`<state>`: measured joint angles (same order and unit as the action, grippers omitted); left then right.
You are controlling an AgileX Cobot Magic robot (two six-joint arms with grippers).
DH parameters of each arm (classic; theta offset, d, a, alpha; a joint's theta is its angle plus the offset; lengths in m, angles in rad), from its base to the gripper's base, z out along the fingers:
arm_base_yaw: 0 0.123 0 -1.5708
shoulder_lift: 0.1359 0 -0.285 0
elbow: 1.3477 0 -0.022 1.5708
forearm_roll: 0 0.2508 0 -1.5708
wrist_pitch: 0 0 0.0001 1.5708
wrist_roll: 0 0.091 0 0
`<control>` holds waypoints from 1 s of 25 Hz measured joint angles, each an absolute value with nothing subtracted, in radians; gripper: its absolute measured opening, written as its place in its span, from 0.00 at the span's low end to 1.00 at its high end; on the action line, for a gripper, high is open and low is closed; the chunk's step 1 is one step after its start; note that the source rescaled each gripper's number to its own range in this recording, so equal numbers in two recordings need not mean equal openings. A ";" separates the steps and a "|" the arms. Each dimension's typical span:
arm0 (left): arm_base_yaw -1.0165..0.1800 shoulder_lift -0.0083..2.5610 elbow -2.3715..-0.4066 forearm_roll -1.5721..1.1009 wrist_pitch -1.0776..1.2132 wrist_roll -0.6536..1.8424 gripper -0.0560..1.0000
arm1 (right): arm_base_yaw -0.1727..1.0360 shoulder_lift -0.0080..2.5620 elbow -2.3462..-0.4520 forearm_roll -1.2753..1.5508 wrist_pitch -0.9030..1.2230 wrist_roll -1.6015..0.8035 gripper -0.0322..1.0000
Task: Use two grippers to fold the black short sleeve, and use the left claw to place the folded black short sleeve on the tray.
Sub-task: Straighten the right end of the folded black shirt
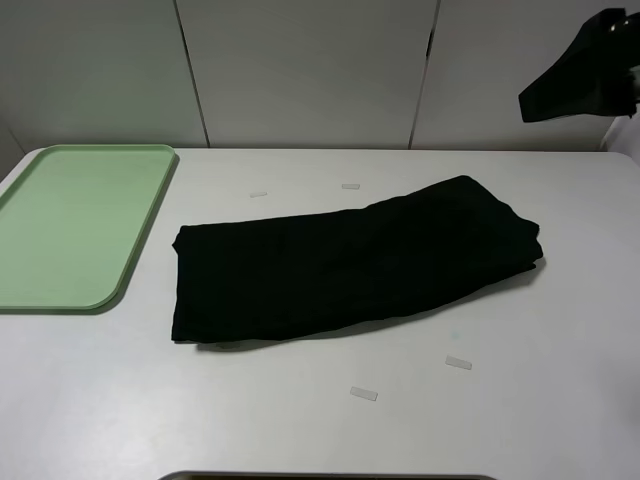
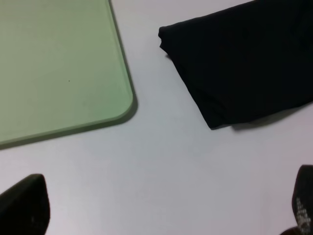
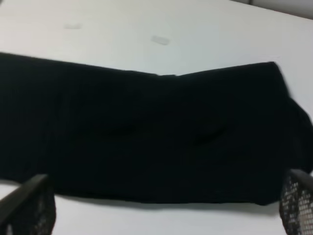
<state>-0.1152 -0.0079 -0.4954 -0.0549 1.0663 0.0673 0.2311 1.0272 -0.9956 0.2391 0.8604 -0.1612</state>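
Observation:
The black short sleeve point(image 1: 350, 265) lies folded into a long strip across the middle of the white table, and both wrist views show it too point(image 2: 244, 63) point(image 3: 146, 132). The mint-green tray point(image 1: 70, 225) sits at the table's left with nothing on it; one rounded corner point(image 2: 63, 63) appears in the left wrist view. My left gripper point(image 2: 164, 205) hovers open, its camera facing the bare table between the tray and the shirt's left end. My right gripper point(image 3: 164, 205) is open high up, off to the right of the shirt. Only a black part of the right arm point(image 1: 585, 70) shows at the upper right of the exterior high view.
Small pale tape marks lie on the table: two in front of the shirt point(image 1: 364, 394) point(image 1: 459, 363) and two behind it point(image 1: 350, 186) point(image 1: 258, 194). White wall panels close off the back. A dark edge point(image 1: 330, 477) runs along the table's front.

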 joint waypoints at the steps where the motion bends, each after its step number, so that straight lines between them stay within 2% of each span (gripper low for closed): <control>1: -0.115 -0.008 -0.495 -0.055 1.066 0.067 1.00 | 0.243 1.027 -0.996 0.239 0.860 -0.161 1.00; 5: -0.115 -0.008 -0.495 -0.055 1.066 0.067 1.00 | 0.260 1.055 -0.996 0.241 0.867 -0.161 1.00; 10: -0.115 -0.008 -0.495 -0.055 1.065 0.067 1.00 | 0.262 1.220 -0.996 0.258 0.880 -0.176 1.00; 19: -0.115 -0.008 -0.495 -0.055 1.065 0.067 1.00 | 0.260 1.582 -1.025 0.350 0.872 -0.352 1.00; 25: -0.115 -0.008 -0.495 -0.055 1.065 0.067 1.00 | 0.163 1.753 -1.184 0.431 0.901 -0.424 1.00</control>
